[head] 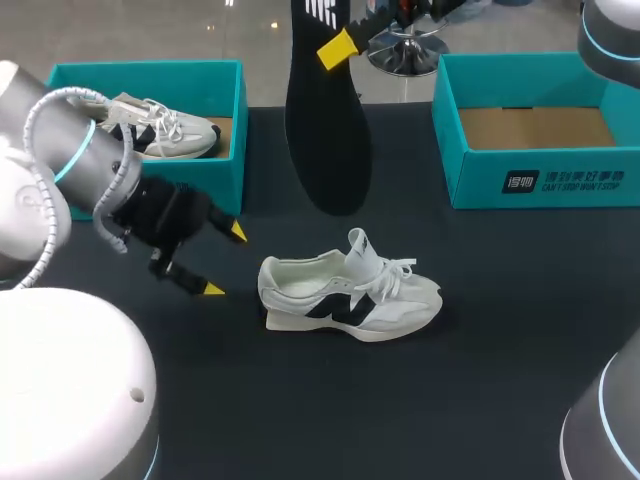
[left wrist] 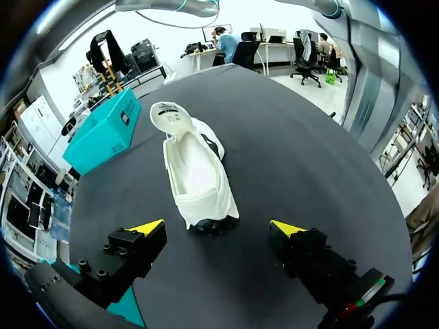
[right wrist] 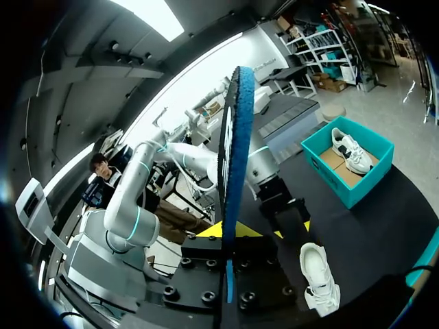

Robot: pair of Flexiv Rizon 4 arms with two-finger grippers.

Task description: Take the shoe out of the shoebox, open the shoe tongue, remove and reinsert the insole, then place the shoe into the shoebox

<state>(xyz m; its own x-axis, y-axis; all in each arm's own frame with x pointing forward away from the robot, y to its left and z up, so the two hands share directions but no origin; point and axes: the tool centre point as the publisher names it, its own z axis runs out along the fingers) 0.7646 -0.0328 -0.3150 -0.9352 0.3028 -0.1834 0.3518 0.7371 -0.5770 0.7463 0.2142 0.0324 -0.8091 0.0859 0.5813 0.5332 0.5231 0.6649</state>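
Note:
A white shoe with a dark side mark (head: 350,295) lies on its sole in the middle of the black table, tongue pulled up. High above the table's far side hangs its black insole (head: 325,120), with my right gripper (head: 337,48) shut on its upper end. The right wrist view shows the insole (right wrist: 233,151) edge-on between the right gripper's (right wrist: 236,231) yellow tips, with the shoe (right wrist: 319,277) below. My left gripper (head: 225,261) stands open just left of the heel. In the left wrist view the shoe (left wrist: 195,171) lies ahead of the left gripper (left wrist: 216,226), untouched.
A teal shoebox (head: 150,68) at the back left holds a second white shoe (head: 165,130). An empty teal shoebox (head: 540,185) stands at the back right, also seen beyond the shoe as the box (left wrist: 103,127). The box with the second shoe (right wrist: 341,186) shows past my left arm.

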